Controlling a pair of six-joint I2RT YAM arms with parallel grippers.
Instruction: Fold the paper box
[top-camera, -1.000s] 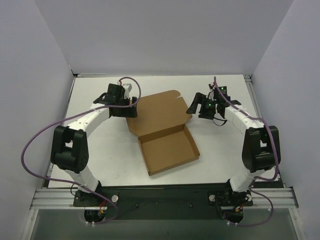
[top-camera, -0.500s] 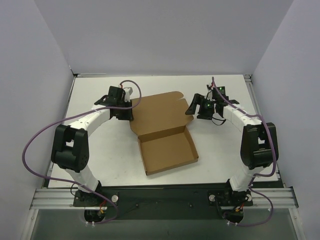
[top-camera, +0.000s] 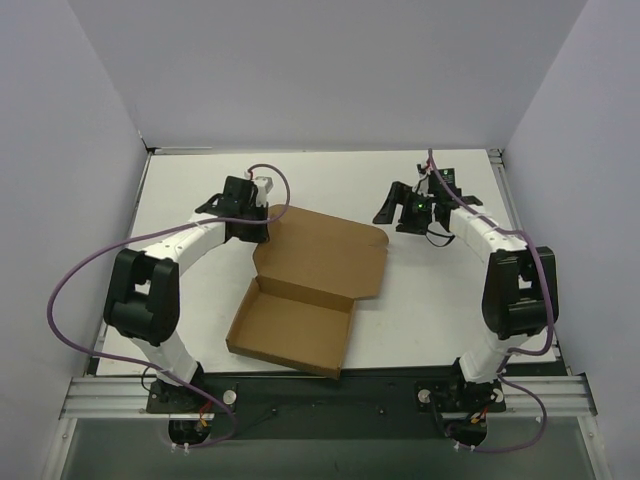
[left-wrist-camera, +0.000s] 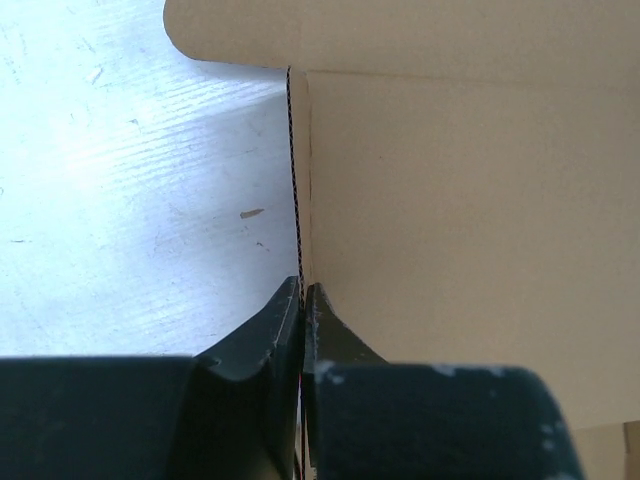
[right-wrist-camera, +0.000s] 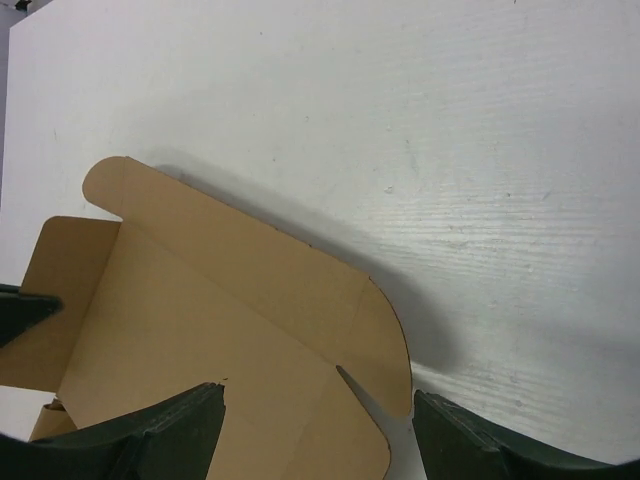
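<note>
The plain brown corrugated cardboard paper box lies open on the white table. Its shallow tray is at the near end, skewed toward the left arm's side, and its lid panel spreads away from the tray's far wall.

The left gripper is at the lid's far left corner. From above, its jaws are hidden under the wrist. The left wrist camera shows what that view cannot: the two dark fingers are pressed together on a thin cardboard edge of the paper box, which is seen edge-on between them, so this claw is clamped on the box.

The right gripper hangs just beyond the lid's far right corner, apart from it. Its own camera shows the jaws spread wide with nothing between them. Below them are the lid's rounded flaps and their shadow on the table, a detail too small to make out from above.

The left arm bows out to the left of the box, its forearm reaching in toward the lid. The right arm rises to the right of the box and angles back and inward. A purple cable loops along the left arm.
</note>
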